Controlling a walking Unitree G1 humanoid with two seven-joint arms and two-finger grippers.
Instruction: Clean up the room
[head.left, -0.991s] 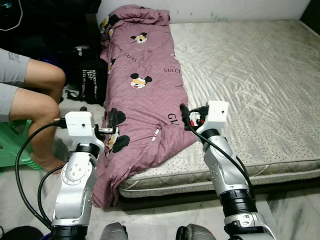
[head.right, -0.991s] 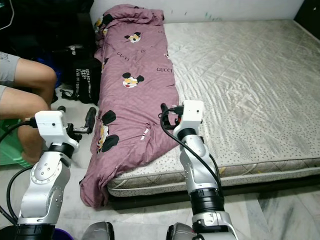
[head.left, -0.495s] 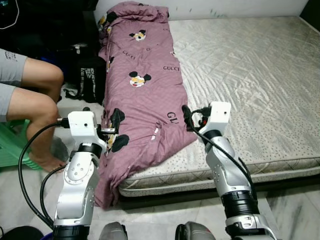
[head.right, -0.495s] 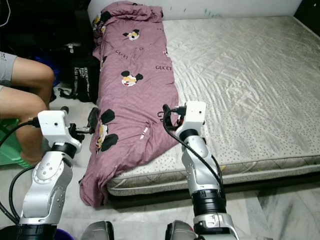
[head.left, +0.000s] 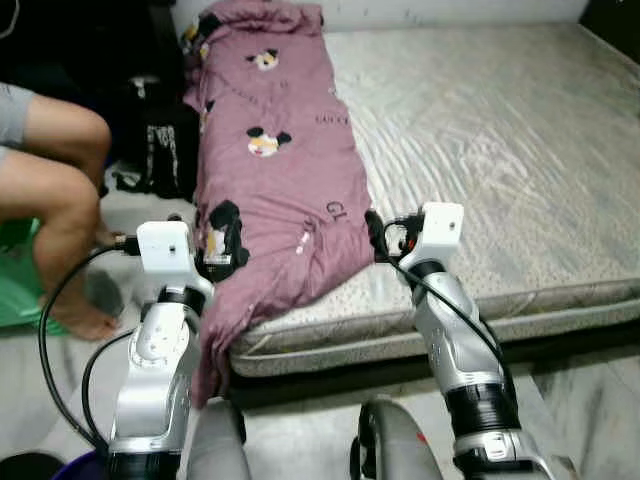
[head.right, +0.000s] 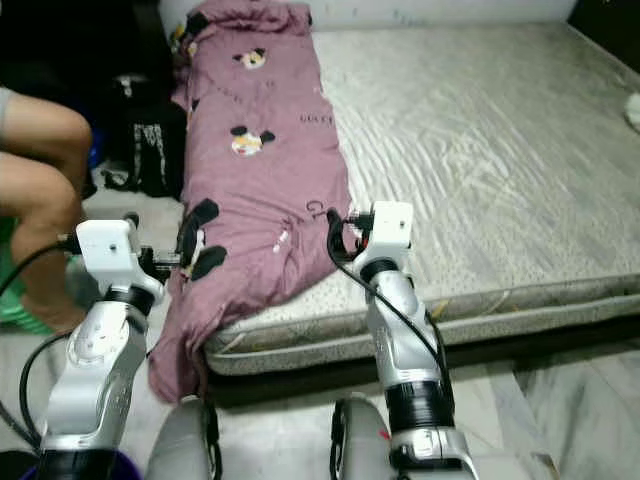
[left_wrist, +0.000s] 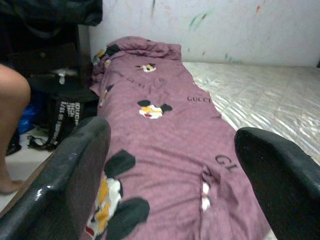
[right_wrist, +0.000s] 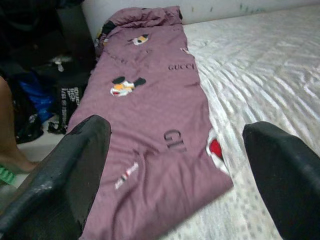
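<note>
Crouching lower over the last second, I now have the bed's near edge right under my raised arms, and my left gripper (head.left: 226, 243) and right gripper (head.left: 375, 235) hang with fingers spread wide and empty, one at each side of the foot end of the purple blanket (head.left: 275, 170). That blanket lies in a long rumpled strip down the left side of the bare quilted mattress (head.left: 500, 150), its lower corner spilling off toward the floor, so I judge nothing tidied yet and grasping it comes next. Beyond it, a person's bare legs (head.left: 55, 190) and a black bag (head.left: 160, 160) crowd the dim left side.
</note>
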